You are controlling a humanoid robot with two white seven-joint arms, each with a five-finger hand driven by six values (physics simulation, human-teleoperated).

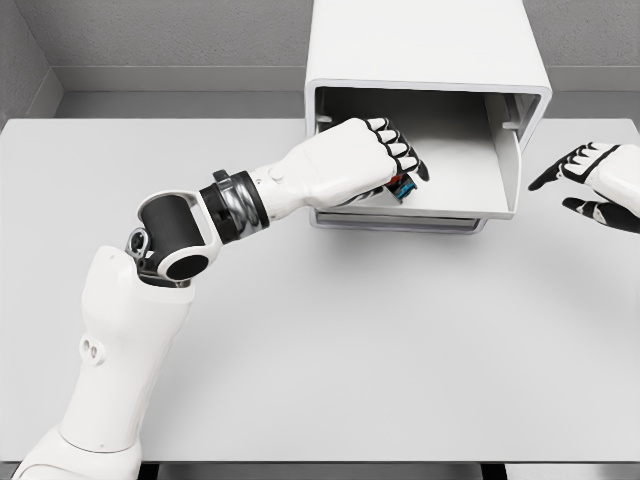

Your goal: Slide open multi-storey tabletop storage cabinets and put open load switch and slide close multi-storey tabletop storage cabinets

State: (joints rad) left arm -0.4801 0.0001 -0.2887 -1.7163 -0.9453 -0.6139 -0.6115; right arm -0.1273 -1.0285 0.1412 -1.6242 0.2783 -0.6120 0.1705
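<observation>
the left hand point(375, 160), fingers curled around the load switch point(403, 186), holds it just over the open drawer point(470, 175) of the cabinet point(420, 45); the right hand point(590, 180) waits open beside the drawer.

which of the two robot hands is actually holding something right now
The left robot hand: its fingers are curled around the load switch over the cabinet's open drawer. The right robot hand hangs open beside the cabinet, holding nothing.

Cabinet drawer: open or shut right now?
Open. The drawer juts out from the cabinet, and the left hand reaches inside it.
</observation>
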